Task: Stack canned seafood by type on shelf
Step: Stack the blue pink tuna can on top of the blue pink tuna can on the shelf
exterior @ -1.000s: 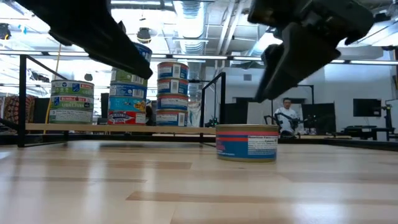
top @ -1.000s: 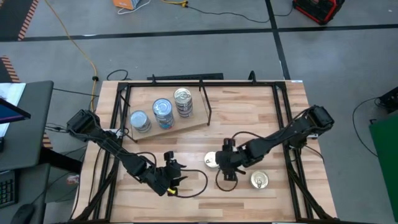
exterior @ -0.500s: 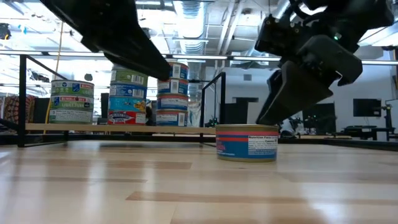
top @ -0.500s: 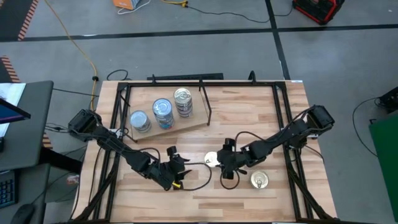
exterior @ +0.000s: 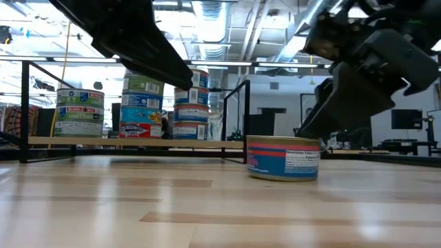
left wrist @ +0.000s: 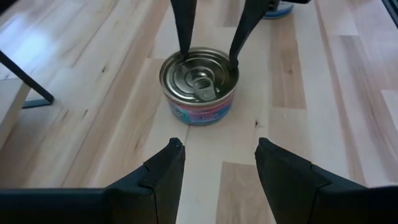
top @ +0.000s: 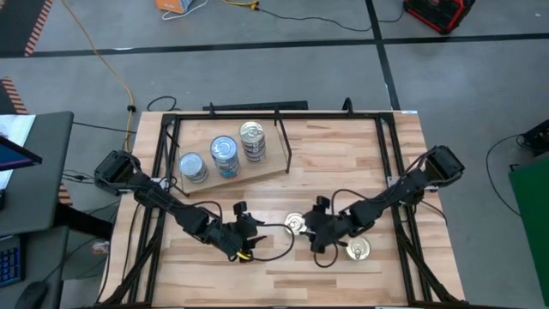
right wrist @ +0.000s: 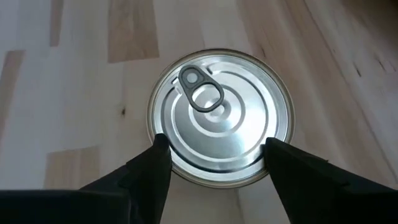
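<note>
The butcher-block tabletop point(top: 343, 163) lies under me, with a bright workshop behind it in the low view. Toward the far left of the table sits the plywood shelf point(top: 268, 170), with a thin black rod point(top: 284, 142) standing at its edge. Three stacks of canned seafood stand on that board in a row: a short stack point(top: 194, 166), a middle stack point(top: 225, 154) and a far stack point(top: 252, 139) nearest the rod. All three are upright and just beside one another. Near the table's middle, well apart from the shelf, a loose tin point(top: 296, 225) stands upright with its silver pull-tab lid up; its side label shows red and blue bands in the low view. My right gripper point(right wrist: 214, 146) is down at this tin's rim, looking straight onto the lid. Whether it has clenched on the tin I cannot tell. My left gripper point(left wrist: 217, 146) hangs well above the bare wood just beside that same tin, facing it from the other side; its jaws are released, spread apart with nothing between them. A second tin point(top: 358, 250) rests near the front right, under my right arm, touching neither gripper.
</note>
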{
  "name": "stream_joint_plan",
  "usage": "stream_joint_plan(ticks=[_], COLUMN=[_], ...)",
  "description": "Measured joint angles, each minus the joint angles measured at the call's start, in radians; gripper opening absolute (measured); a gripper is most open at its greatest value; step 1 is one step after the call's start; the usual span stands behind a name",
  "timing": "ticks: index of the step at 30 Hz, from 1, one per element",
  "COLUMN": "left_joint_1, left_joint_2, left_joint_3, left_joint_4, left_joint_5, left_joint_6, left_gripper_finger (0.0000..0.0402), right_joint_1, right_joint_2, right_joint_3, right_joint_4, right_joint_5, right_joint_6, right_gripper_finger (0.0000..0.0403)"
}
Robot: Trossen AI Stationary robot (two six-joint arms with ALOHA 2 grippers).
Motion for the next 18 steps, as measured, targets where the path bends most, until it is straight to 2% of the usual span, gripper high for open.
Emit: stream_joint_plan(ticks=[6,11,18], left_joint_1=[0.000,0.000,0.000], left_joint_2=[0.000,0.000,0.000], left_joint_3=[0.000,0.000,0.001], left_joint_4=[0.000,0.000,0.002], left_joint_5=[0.001,0.001,0.006], left_joint_6=[0.000,0.000,-0.001], left_gripper_finger=[0.0190,0.0190,0.0190], right_joint_1=[0.060,0.116,0.156], right_joint_2=[0.002,0.006,0.030], right_joint_3=[-0.044,-0.048,-0.047], right_joint_4=[0.095,0.107,0.116], right_joint_5=[0.093,0.186,0.227], right_joint_6=[0.013,-0.022,-0.046], right_gripper_finger=[0.0285,0.0285,0.0285])
